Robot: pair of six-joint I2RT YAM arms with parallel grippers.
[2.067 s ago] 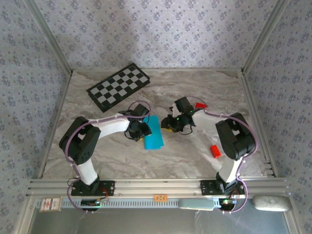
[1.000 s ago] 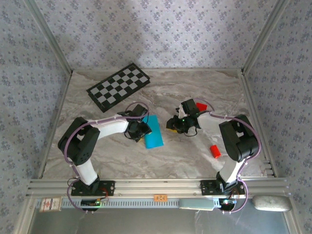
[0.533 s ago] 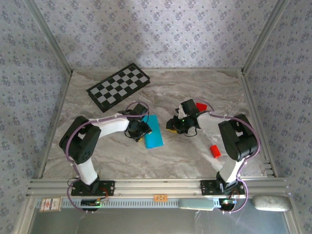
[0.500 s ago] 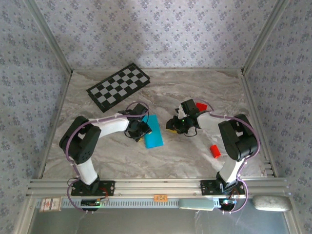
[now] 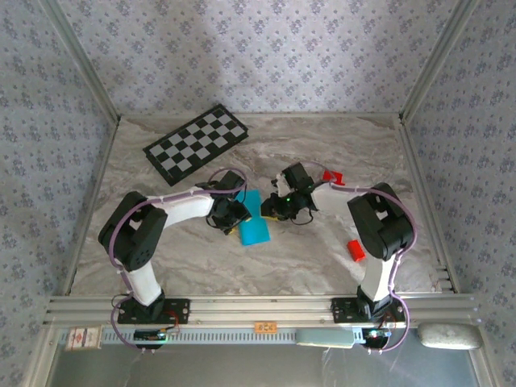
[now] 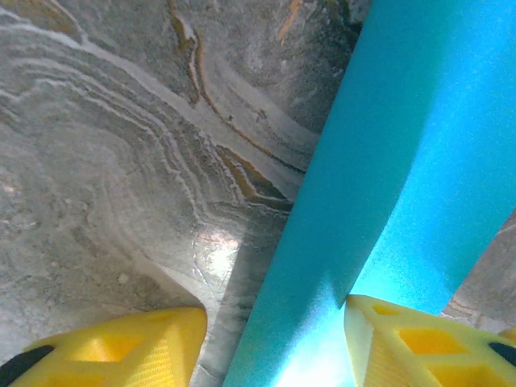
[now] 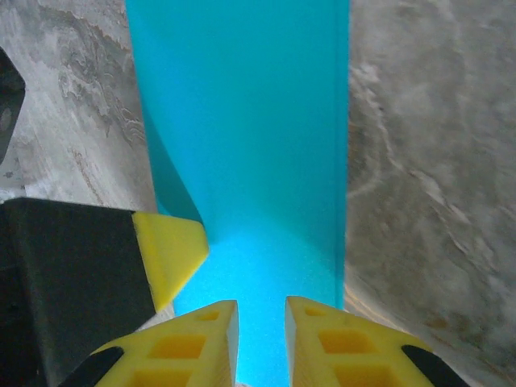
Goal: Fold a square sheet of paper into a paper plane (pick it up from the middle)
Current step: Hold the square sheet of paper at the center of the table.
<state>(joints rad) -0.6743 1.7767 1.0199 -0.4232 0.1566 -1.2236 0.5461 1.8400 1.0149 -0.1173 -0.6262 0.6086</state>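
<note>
One folded cyan paper (image 5: 255, 221).
Left gripper (image 6: 266, 347) spread astride its edge; right gripper (image 7: 258, 322) nearly closed over it, grasp unclear.

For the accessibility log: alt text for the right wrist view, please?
A folded strip of cyan paper runs up the middle of the marble table, its near end under the right gripper's two yellow fingers, which stand close together with a narrow gap. At the left, another yellow fingertip on a black mount reaches the paper's edge.
</note>
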